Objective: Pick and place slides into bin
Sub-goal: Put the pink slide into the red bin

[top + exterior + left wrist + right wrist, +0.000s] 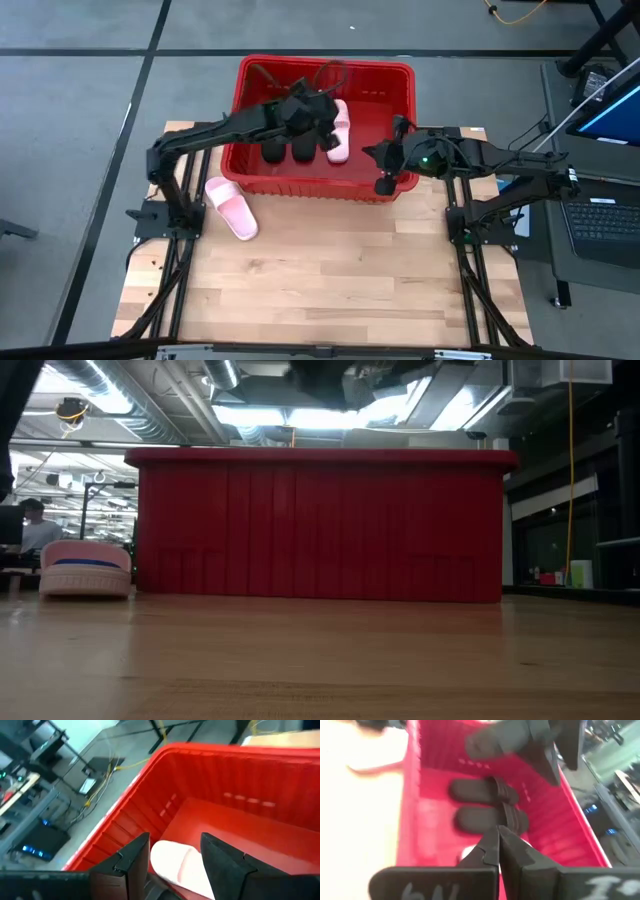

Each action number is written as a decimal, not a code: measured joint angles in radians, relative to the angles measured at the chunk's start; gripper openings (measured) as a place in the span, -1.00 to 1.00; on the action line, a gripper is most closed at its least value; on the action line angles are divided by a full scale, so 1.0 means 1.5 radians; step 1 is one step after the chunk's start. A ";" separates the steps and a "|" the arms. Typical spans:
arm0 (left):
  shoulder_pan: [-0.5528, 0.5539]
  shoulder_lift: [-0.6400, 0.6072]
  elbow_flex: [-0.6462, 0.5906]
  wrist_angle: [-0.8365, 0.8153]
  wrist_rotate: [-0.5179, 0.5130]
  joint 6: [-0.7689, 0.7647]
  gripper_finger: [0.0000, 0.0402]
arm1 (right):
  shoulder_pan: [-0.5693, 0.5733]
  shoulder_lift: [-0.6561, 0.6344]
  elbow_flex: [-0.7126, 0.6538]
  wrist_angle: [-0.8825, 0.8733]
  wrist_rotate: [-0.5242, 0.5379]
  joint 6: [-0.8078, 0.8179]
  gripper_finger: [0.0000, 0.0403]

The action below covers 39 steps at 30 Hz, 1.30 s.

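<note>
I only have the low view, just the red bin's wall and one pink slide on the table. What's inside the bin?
Observer: Two black slides lie side by side in the bin, with a pink slide beside them.
Operator: Where's the left gripper?
Observer: The left gripper is open over that pink slide, inside the bin.
Operator: And the right one?
Observer: The right gripper is shut and empty, at the bin's near right corner.

We see a light wooden plank tabletop [330, 280] on grey floor [70, 100]; an open laptop [605, 215] sits nearby, bright ceiling strip lights [300, 415] overhead.
</note>
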 joint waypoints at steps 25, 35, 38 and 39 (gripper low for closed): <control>-0.343 -0.150 -0.001 -0.573 -0.086 -0.383 -0.45 | 0.065 -0.002 0.000 0.145 -0.162 0.016 -0.98; -0.548 -0.300 -0.091 -0.618 -0.170 -0.488 -0.50 | 0.106 0.138 0.000 0.418 -0.157 0.014 -0.98; -0.596 -0.367 -0.158 -0.618 -0.175 -0.586 -0.50 | 0.111 0.180 0.000 0.449 -0.157 0.040 -0.98; -0.607 -0.386 -0.184 -0.617 -0.174 -0.618 -0.51 | 0.114 0.192 0.000 0.466 -0.156 0.048 -0.98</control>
